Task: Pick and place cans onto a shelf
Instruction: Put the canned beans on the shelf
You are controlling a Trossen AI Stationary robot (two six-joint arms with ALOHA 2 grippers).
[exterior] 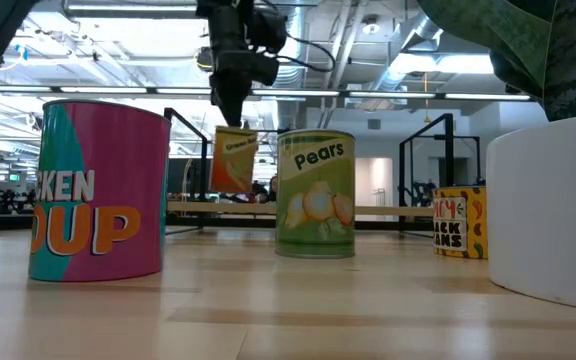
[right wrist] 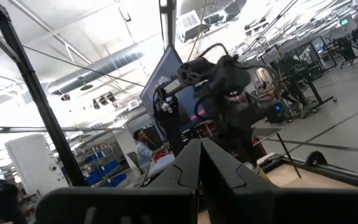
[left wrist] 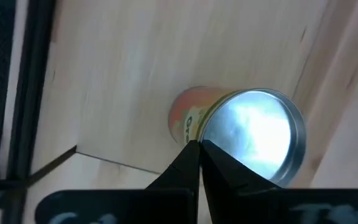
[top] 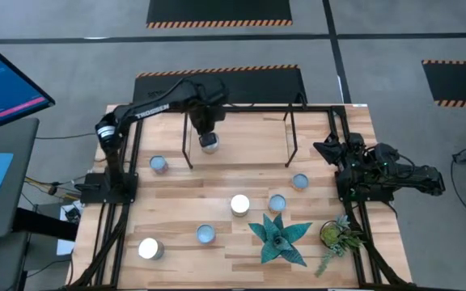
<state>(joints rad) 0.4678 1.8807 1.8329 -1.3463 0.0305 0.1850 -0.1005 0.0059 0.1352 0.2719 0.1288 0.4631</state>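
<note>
My left gripper [top: 206, 128] is shut on an orange-labelled can [exterior: 234, 158] with a silver top [left wrist: 260, 134]. It holds the can in the air over the left end of the shelf [top: 241, 137], a low black-rod rack with a wooden surface at the table's far side. Several other cans stand upright on the table, among them a bluish one [top: 159, 165], a green pears can [exterior: 315, 195] and a pink and teal soup can [exterior: 98, 190]. My right gripper [right wrist: 199, 149] is shut and empty, parked at the table's right edge [top: 354, 162]. My left gripper comes at the can from above, fingers pointing down. Its fingertips [left wrist: 191, 155] meet at the edge of the can's silver top [left wrist: 211, 127]; the fingers themselves hide the exact hold. The can hangs below them, slightly tilted, clear of the shelf surface [exterior: 368, 209].
Two potted green plants [top: 280, 238] [top: 338, 236] stand near the table's front right; a white pot [exterior: 558, 210] fills the low view's right. The shelf's thin black legs [top: 188, 141] [top: 290, 139] stand beside the held can. A monitor [top: 6, 81] is off the table's left.
</note>
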